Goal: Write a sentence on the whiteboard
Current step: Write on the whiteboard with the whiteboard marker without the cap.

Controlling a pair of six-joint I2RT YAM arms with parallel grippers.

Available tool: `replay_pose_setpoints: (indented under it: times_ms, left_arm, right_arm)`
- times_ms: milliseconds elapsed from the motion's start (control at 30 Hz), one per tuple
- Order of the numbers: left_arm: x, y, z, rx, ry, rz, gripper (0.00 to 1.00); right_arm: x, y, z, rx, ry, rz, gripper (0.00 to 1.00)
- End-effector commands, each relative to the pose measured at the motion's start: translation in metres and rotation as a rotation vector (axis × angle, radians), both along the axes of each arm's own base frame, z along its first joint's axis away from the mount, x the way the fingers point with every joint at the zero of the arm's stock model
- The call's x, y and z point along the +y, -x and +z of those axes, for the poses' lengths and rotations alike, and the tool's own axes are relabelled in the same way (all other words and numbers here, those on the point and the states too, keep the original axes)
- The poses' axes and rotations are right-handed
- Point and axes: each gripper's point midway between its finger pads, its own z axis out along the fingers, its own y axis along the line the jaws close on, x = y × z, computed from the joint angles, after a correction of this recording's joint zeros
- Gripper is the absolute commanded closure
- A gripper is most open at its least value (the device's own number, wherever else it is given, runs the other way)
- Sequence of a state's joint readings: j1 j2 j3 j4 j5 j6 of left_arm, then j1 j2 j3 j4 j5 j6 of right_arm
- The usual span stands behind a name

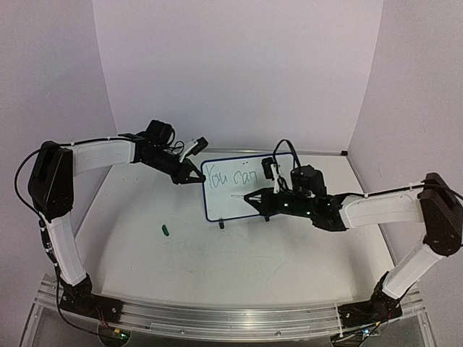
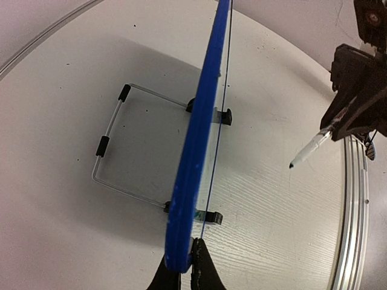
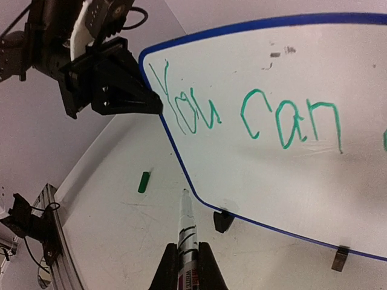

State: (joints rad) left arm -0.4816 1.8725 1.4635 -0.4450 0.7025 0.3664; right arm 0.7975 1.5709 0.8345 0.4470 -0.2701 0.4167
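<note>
One blue-framed white whiteboard (image 1: 242, 202) stands upright mid-way across the white table (image 1: 217, 264), with two green handwritten words (image 3: 242, 115) and the start of a third on it. Left gripper (image 1: 194, 178) is clamped on its left edge. Right gripper (image 3: 184, 261) is clamped on one white marker pen (image 3: 186, 220). One green cap (image 1: 166, 230) lies near-left of the board.

Bright, even light w/ purplish cast, soft shadow behind whiteboard (image 2: 195, 157), wrist views fisheye-bent, bit grainy

Smooth whiteboard (image 3: 272, 181), grained matt table (image 2: 272, 229)

Green cap (image 1: 166, 230) lying loose on white table (image 1: 253, 253) (marker (image 3: 185, 214) uncapped).
</note>
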Motion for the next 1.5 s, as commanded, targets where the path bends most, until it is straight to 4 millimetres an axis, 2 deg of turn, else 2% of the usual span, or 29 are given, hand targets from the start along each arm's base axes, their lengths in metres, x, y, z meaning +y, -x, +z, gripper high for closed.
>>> replay_pose_setpoints:
  times_ms: [0,167,433,833,1000,1200,1467]
  left_arm:
    - [0.018,-0.017,-0.011,-0.079,-0.103,0.072,1.0]
    - [0.018,-0.017,-0.012,-0.076,-0.104,0.072,1.0]
    - [0.019,-0.017,-0.014,-0.075,-0.111,0.076,1.0]
    - [0.018,-0.018,-0.016,-0.071,-0.109,0.072,1.0]
    - [0.018,-0.017,-0.015,-0.071,-0.108,0.071,1.0]
    - [0.018,-0.018,-0.014,-0.073,-0.107,0.071,1.0]
    - [0.018,-0.018,-0.014,-0.075,-0.108,0.073,1.0]
  right_arm:
    - [0.026,-0.006,0.017,-0.095,-0.04,-0.025,1.0]
    - [0.044,-0.001,0.003,-0.101,-0.027,-0.028,1.0]
    - [0.051,-0.013,-0.018,-0.098,0.008,-0.09,1.0]
    - [0.073,-0.024,-0.039,-0.074,0.025,-0.064,1.0]
    - [0.073,-0.03,-0.05,-0.055,0.043,-0.093,1.0]
    - [0.071,-0.036,-0.054,-0.052,0.056,-0.13,1.0]
    - [0.051,-0.041,-0.053,-0.067,0.084,-0.217,1.0]
